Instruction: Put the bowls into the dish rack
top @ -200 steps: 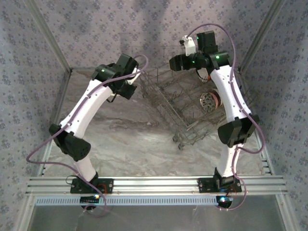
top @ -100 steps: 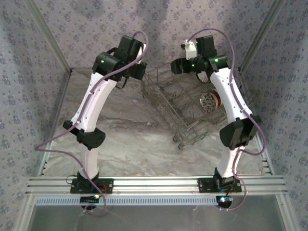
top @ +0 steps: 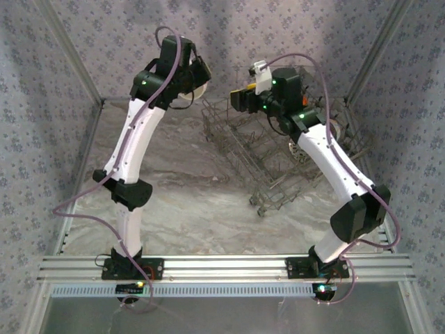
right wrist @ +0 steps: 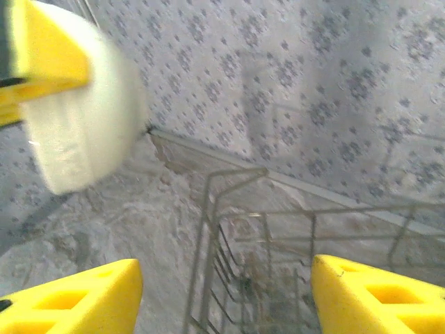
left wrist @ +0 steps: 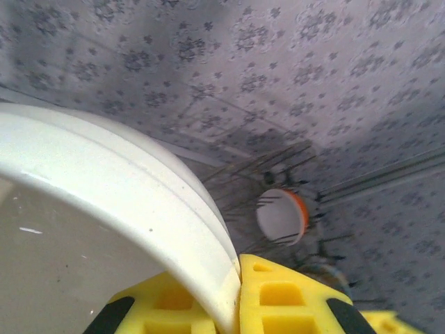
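Marble table (top: 181, 202) below, the left gripper (left wrist: 236, 292) clamps the white bowl (left wrist: 104, 181) by its rim, aloft beside the rack (top: 257, 160); the right gripper (right wrist: 222, 292) gapes empty. Best lower it edgewise between tines.

White bowl (left wrist: 104, 202) gleams: smooth, glossy, like glazed ceramic. Yellow finger pads (left wrist: 285, 296) look matt, moulded plastic. The dish rack (top: 257, 156) is thin grey metal wire, dull. Tabletop (top: 188, 202) is marbled and faintly shiny; walls (top: 278, 28) are matt and printed.
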You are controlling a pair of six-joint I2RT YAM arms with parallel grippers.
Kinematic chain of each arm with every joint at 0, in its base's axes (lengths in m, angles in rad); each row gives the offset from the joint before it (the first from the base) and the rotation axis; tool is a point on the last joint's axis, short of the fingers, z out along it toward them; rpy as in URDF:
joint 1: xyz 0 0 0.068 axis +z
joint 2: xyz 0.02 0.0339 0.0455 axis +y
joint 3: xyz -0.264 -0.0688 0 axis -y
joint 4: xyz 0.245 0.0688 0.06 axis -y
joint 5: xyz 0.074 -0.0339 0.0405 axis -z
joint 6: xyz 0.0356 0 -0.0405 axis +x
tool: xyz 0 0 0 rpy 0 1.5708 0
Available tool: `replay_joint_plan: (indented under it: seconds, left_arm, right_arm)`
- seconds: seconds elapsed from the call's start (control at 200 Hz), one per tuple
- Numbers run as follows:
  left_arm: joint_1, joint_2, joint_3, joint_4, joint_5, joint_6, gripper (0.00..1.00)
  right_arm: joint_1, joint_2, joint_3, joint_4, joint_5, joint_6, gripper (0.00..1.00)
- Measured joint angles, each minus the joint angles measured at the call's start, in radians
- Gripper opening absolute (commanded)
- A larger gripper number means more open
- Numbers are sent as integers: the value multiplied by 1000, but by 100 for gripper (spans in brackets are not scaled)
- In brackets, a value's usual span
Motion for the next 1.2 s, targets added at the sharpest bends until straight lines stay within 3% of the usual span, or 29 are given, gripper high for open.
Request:
replay_joint_plan:
  seconds: [0.17, 0.405, 0.715, 1.199]
  left_arm:
    - [-16, 27, 1, 65, -15, -171, 0]
    - [-50, 33, 14, 96, -101, -293, 0]
    - [-63, 41, 22, 118, -148, -363, 0]
    - [-87, 48, 46, 126, -172, -383, 0]
  right_arm:
    - [58, -3, -96, 187, 64, 24, 63]
    - [111, -5, -179, 396, 149, 47, 61]
    - [174, -4, -208, 534, 216, 54, 57]
    - [246, 129, -174, 592, 506, 51, 52]
